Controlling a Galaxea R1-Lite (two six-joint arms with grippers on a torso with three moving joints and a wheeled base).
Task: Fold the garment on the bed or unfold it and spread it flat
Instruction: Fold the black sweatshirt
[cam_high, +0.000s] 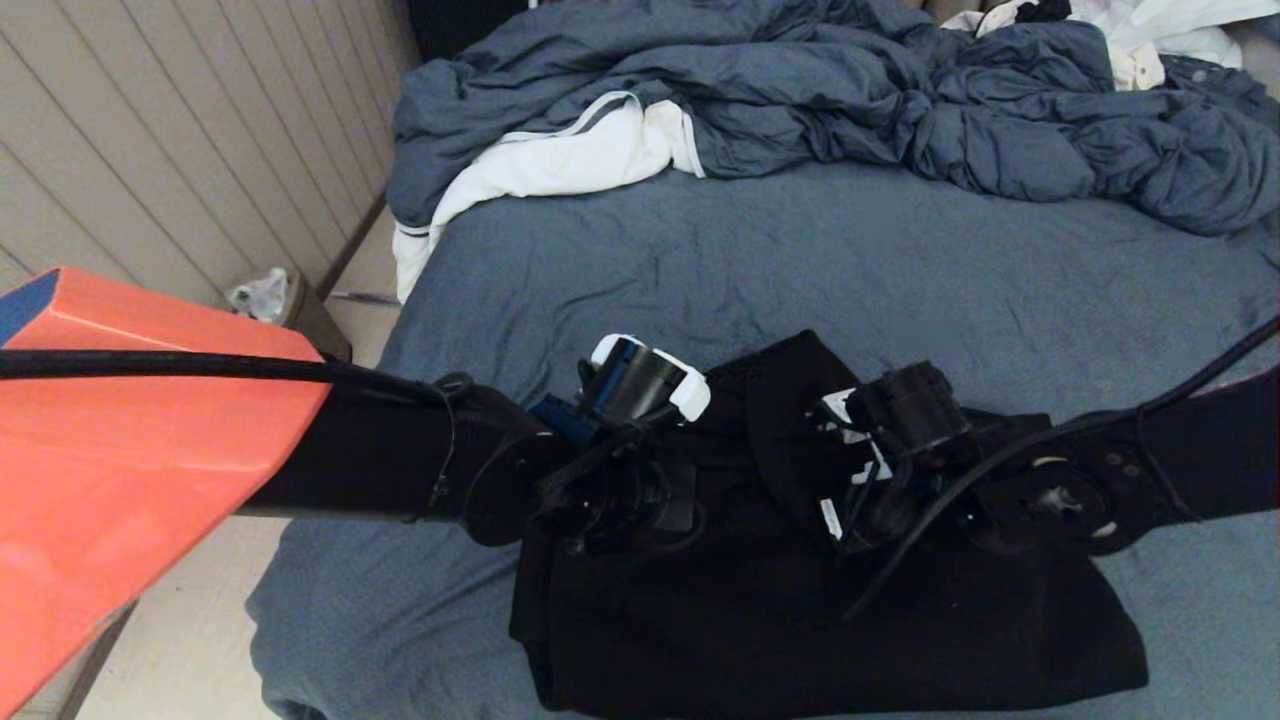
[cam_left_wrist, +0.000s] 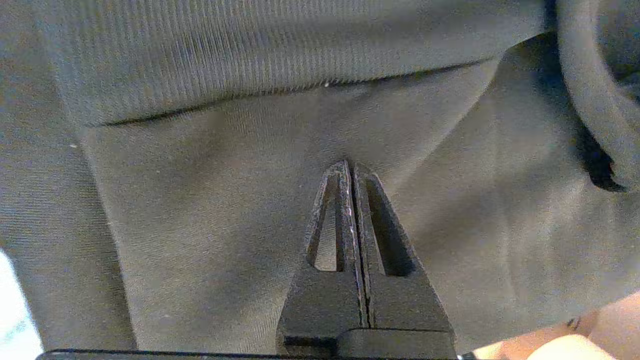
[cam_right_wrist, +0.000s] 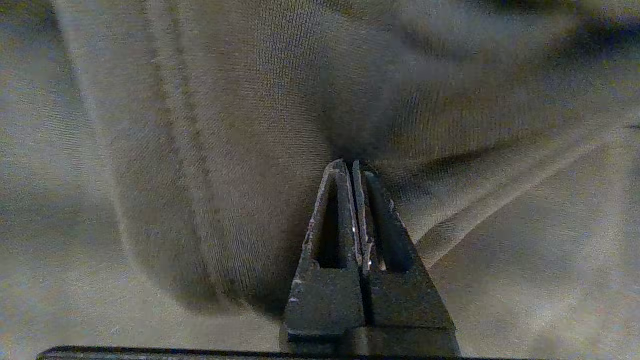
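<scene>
The garment (cam_high: 800, 620) is a black hoodie lying folded on the near part of the bed (cam_high: 800, 260), with a hump of fabric raised between my two wrists. My left gripper (cam_left_wrist: 348, 165) is shut, its tips over a smooth stretch of the garment (cam_left_wrist: 200, 200). Beside it, my right gripper (cam_right_wrist: 350, 164) is shut too, and creases in the garment (cam_right_wrist: 225, 125) run into its tips. In the head view the left wrist (cam_high: 640, 385) and right wrist (cam_high: 905, 405) hover over the garment's upper edge, and the fingertips are hidden against the black cloth.
A rumpled blue-grey duvet (cam_high: 800, 90) fills the far side of the bed. A white cloth with grey trim (cam_high: 560, 160) hangs over the far left edge. An orange panel (cam_high: 120, 450) stands at the near left, with a bin (cam_high: 285, 300) on the floor by the wall.
</scene>
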